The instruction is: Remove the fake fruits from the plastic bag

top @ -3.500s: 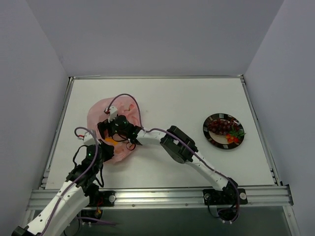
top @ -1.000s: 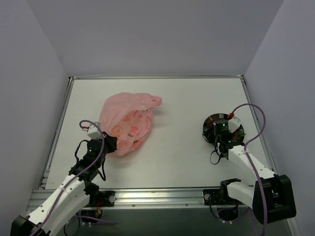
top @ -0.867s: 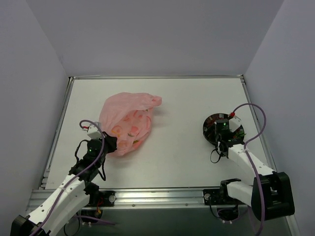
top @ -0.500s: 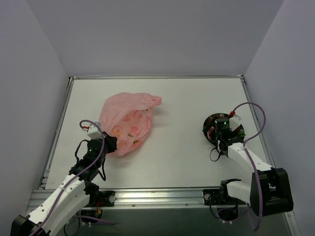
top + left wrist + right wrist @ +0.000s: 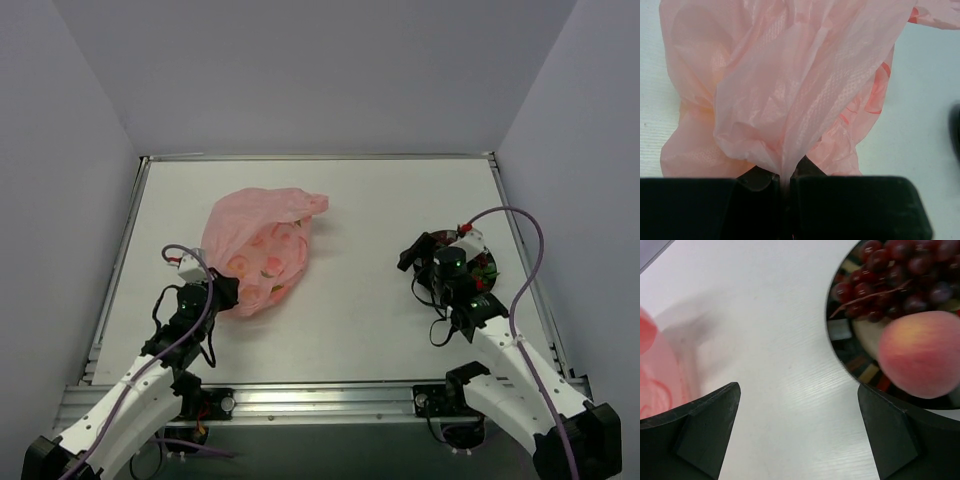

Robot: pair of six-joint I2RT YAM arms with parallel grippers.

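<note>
The pink plastic bag lies at the left of the table, with orange and yellow fruit shapes showing through it. My left gripper is shut on the bag's near corner; in the left wrist view a fold of the bag is pinched between the fingers. My right gripper is open and empty at the left edge of the plate. The right wrist view shows a dark purple grape bunch and a pinkish-red round fruit on the plate, beside my open gripper.
Red-orange pieces with green lie on the plate's right side. The bag's edge shows at the left of the right wrist view. White walls and a raised rim enclose the table on three sides.
My right arm left the bag and went to the plate; in the last second it drew back to the plate's left edge, open. The left gripper kept its hold.
</note>
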